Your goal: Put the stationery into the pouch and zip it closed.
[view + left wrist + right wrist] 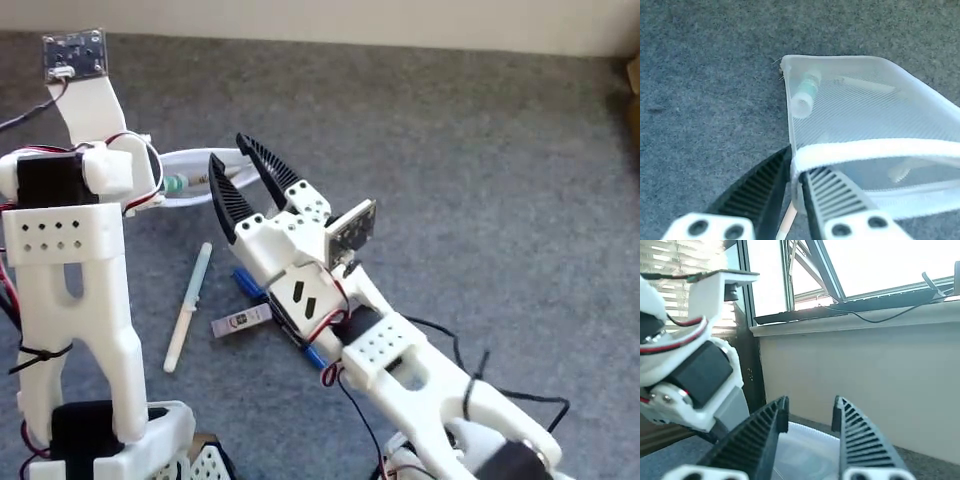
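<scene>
Pouch (880,120) of clear mesh, green-tipped marker (804,94) inside

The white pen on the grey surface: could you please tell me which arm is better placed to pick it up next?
Right. The right gripper is open and empty, close to the white pen, while the left gripper is shut on the pouch rim and is probably needed there.

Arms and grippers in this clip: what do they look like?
The left arm and right arm are white plastic with black motors, rows of small holes, and red and black cables. The left gripper and right gripper have black, ribbed, tapering fingers.
</scene>
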### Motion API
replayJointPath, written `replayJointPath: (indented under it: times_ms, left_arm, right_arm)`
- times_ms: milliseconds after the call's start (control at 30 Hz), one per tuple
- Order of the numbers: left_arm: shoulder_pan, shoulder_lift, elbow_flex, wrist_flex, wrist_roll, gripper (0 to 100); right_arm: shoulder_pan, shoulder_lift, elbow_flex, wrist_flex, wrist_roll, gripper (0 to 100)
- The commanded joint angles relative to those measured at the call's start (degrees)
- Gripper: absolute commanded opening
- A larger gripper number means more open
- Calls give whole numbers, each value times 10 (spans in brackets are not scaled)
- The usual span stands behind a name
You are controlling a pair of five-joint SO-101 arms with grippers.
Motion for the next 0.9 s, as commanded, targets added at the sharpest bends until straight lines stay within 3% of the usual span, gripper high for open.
replayJointPath:
  times_ms: [0, 500, 667, 867]
  left_arm:
    - [9, -4, -13, -4, 4, 7]
    - [-26, -5, -13, -4, 4, 7]
    - [-29, -7, -13, -4, 6, 7]
    - [-57, -8, -15, -4, 8, 7]
  right_arm:
    - [-6, -85, -2, 76, -4, 135]
    - [-6, -282, -8, 505, 0, 135]
    - [-29, -281, -21, 553, 2, 136]
    - [-66, -280, -20, 601, 67, 136]
